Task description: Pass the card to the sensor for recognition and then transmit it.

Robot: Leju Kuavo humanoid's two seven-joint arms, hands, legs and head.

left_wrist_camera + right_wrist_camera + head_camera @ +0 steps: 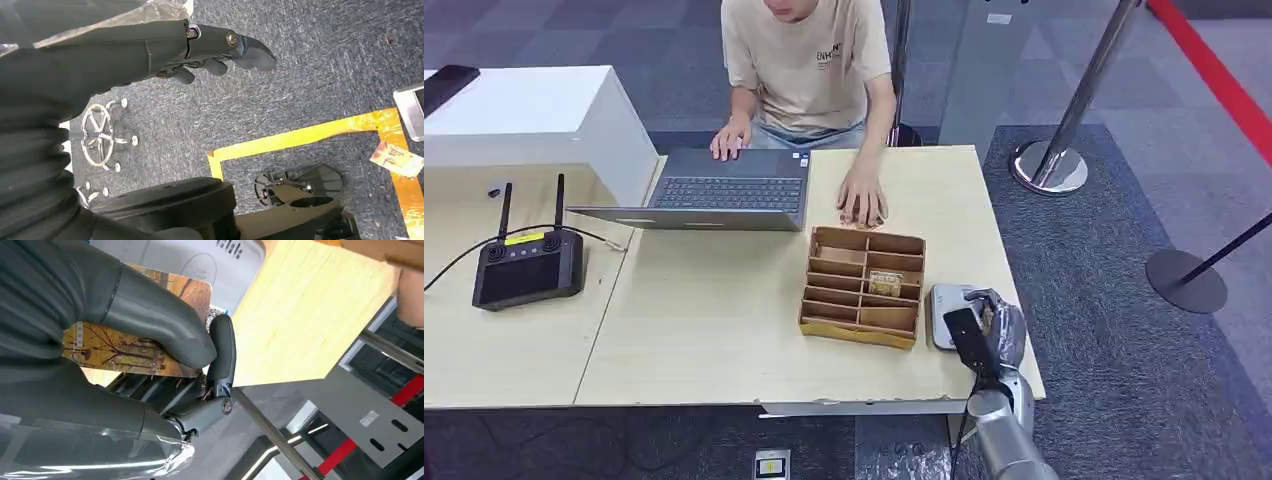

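right hand (992, 328) grasping card (120, 347) over sensor (945, 312) on counter (724, 310), left hand (220, 47) released above floor (300, 90)

Card (125, 347) half hidden under right hand (150, 340); sensor (946, 312) partly covered.

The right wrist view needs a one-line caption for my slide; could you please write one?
The right hand holds an autumn-tree card over the grey sensor on the wooden table.
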